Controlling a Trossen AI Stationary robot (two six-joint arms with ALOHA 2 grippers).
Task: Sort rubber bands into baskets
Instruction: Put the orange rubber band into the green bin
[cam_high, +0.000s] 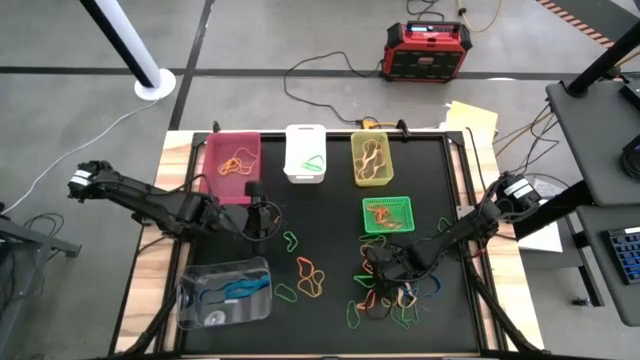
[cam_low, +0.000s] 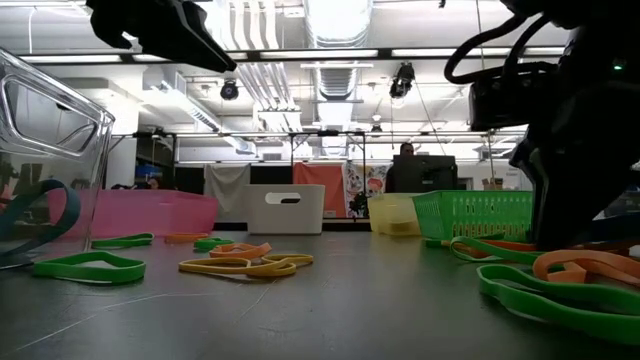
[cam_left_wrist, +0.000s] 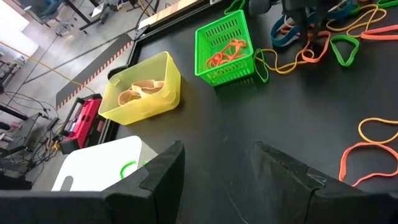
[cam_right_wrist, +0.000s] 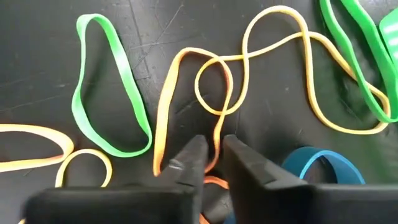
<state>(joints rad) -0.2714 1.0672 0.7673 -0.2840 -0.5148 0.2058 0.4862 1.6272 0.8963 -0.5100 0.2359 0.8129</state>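
Your right claw (cam_right_wrist: 210, 149) is down low on the tabletop (cam_high: 330, 215), in the pile of rubber bands (cam_high: 395, 290) on the near right side. Its two fingers are pinched almost together, and an orange band (cam_right_wrist: 166, 106) runs right between the tips. It looks like the claw has that band, but the band is still lying flat, so you cannot be sure the hold is good until it lifts.

The orange band is long and thin. It stretches straight away from the claw tips, and at its far end it crosses a yellow band (cam_right_wrist: 280, 56). A green band (cam_right_wrist: 106, 87) lies just beside it, and a blue band (cam_right_wrist: 323, 165) sits close to the fingers on the other side. So lift slowly, or the yellow one may come up too.

The green basket (cam_high: 387, 214) already has orange bands in it. It sits just beyond the pile, a little farther from you, so that looks like the short trip to make. The right arm reaches in from the right edge, stretched low and bent down at the wrist.

Your left claw (cam_left_wrist: 217, 171) hangs wide open and empty above the tabletop, near the pink basket (cam_high: 232, 165). It just waits.
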